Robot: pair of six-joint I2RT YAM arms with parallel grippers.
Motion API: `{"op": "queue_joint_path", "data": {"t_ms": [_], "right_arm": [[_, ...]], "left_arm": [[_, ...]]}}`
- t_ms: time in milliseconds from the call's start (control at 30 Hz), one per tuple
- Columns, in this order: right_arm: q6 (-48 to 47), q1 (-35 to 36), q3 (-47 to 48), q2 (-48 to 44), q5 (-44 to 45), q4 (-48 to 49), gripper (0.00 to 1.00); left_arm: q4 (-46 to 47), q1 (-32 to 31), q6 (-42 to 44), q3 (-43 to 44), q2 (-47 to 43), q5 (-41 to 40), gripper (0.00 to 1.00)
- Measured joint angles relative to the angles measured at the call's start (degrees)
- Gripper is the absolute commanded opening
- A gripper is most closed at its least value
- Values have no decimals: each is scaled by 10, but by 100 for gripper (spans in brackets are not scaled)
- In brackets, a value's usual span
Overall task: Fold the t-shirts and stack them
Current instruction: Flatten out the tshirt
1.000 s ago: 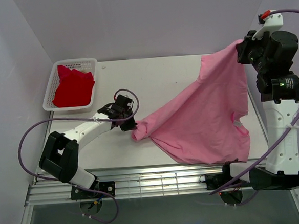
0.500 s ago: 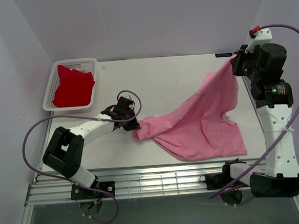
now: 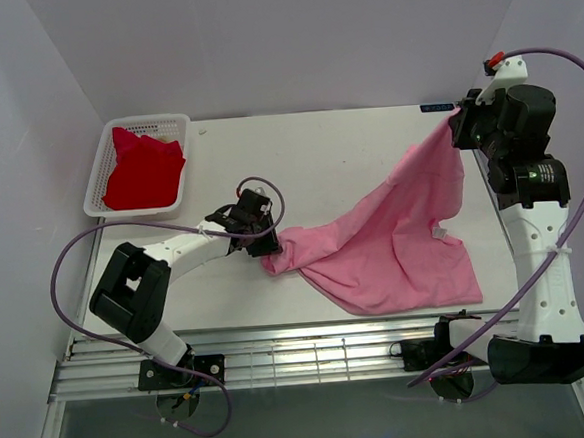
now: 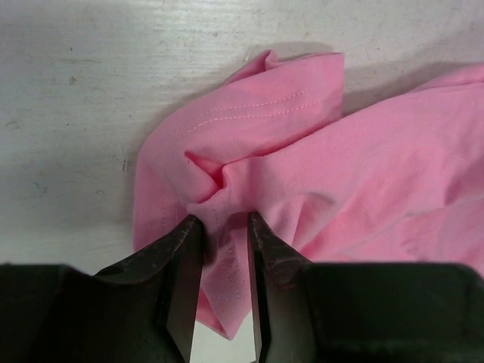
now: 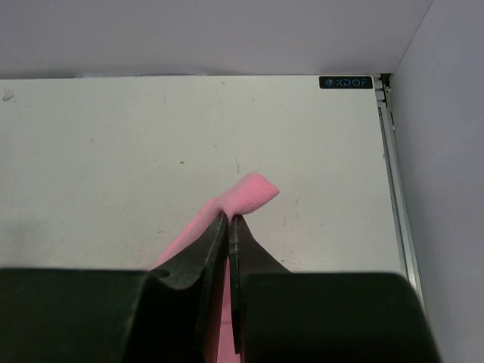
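White table (image 3: 317,147) between pale walls carries the light pink t-shirt (image 3: 394,242), which lies spread over the right half. The left gripper (image 3: 267,243) is low on the table and has its fingers parted around a bunched fold at the shirt's left end. The right gripper (image 3: 458,125), clamped on another corner, holds it raised near the far right corner. The red t-shirt (image 3: 143,169) lies in the white basket (image 3: 148,120) at the far left.
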Motion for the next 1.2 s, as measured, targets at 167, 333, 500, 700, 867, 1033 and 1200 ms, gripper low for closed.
{"op": "queue_joint_path", "data": {"t_ms": [167, 333, 500, 700, 867, 1033, 1200], "right_arm": [[0, 0, 0, 7, -2, 0, 8], [0, 0, 0, 14, -6, 0, 8], [0, 0, 0, 16, -9, 0, 8], [0, 0, 0, 16, -11, 0, 8], [0, 0, 0, 16, -11, 0, 8], [0, 0, 0, 16, -10, 0, 8], [0, 0, 8, 29, -6, -5, 8]], "left_arm": [[-10, -10, 1, 26, 0, -20, 38], [-25, -14, 1, 40, 0, -38, 38], [-54, -19, -1, 46, 0, -62, 53], [-72, -24, -4, 45, 0, -74, 44], [-74, -28, -9, 46, 0, -80, 7], [-75, -30, -7, 46, 0, -85, 0], [-99, -31, 2, 80, 0, -116, 0]]}}
